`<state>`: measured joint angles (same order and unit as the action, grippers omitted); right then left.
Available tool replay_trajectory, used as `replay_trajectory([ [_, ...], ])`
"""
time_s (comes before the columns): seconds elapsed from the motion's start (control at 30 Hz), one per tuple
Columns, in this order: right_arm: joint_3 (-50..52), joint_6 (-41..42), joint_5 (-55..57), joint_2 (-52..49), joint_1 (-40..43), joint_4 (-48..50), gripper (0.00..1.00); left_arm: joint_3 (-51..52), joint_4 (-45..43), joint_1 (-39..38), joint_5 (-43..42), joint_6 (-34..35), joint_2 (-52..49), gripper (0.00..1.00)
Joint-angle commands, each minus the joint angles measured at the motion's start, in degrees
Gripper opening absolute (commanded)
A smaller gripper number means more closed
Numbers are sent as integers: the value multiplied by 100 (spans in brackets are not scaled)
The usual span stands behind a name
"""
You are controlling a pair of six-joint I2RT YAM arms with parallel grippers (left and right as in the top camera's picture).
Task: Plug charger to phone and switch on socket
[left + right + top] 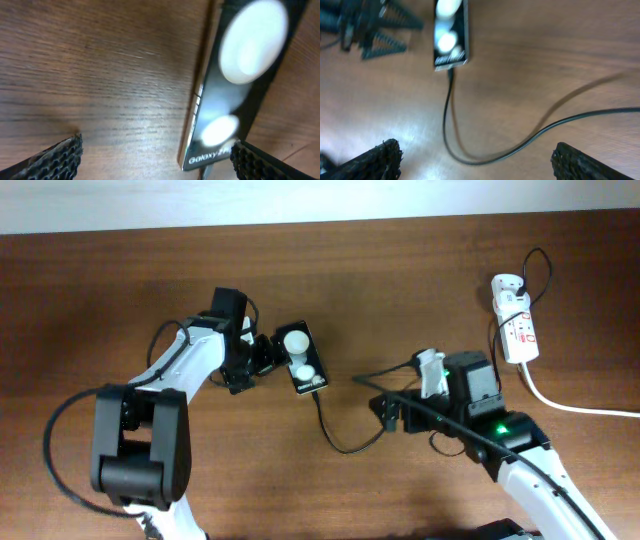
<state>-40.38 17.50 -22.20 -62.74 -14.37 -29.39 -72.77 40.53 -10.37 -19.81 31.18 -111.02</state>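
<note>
The black phone lies flat on the table with its two white circles up. It also shows in the left wrist view and the right wrist view. The charger's black cable has its connector tip at the phone's lower end, loops across the table, and passes under my right arm. The white socket strip lies at the far right, with a white plug adapter at its far end. My left gripper is open beside the phone's left edge. My right gripper is open and empty over the cable loop.
The socket's thick white cord runs off to the right edge. A thin black cable loop lies next to the socket's far end. The table's far edge meets a pale wall.
</note>
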Motion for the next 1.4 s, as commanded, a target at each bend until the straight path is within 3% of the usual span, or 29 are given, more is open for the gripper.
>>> replay_trajectory([
  [0.0,-431,-61,-26,66,535,-35,99,-133,4,-11,142,-693,1143,99],
  [0.07,-627,-81,-175,61,1019,-46,99,-133,28,-11,142,-1043,1812,99],
  [0.23,-800,-81,-170,48,2044,35,99,-133,243,-11,168,-1137,2605,99],
  [0.47,-802,-122,-173,48,3329,63,99,-131,439,-11,164,-1134,2640,99],
  [0.73,-807,-271,-131,-151,3738,507,100,-131,439,-11,164,-1134,2640,99],
  [0.8,-855,-269,-131,-422,3738,643,91,-131,437,-11,166,-1134,2640,99],
  [0.83,-911,-269,-131,-575,3738,675,82,-131,437,-11,164,-1134,2640,99],
  [0.9,-1211,-267,-129,-1084,3738,691,15,-131,437,-11,164,-1134,2640,99],
  [0.93,-1392,-264,-129,-1342,3738,686,4,-131,439,-11,164,-1137,2640,99],
  [1.37,-4376,-199,315,-4505,3738,205,4,-131,439,-11,166,-1134,2640,99],
])
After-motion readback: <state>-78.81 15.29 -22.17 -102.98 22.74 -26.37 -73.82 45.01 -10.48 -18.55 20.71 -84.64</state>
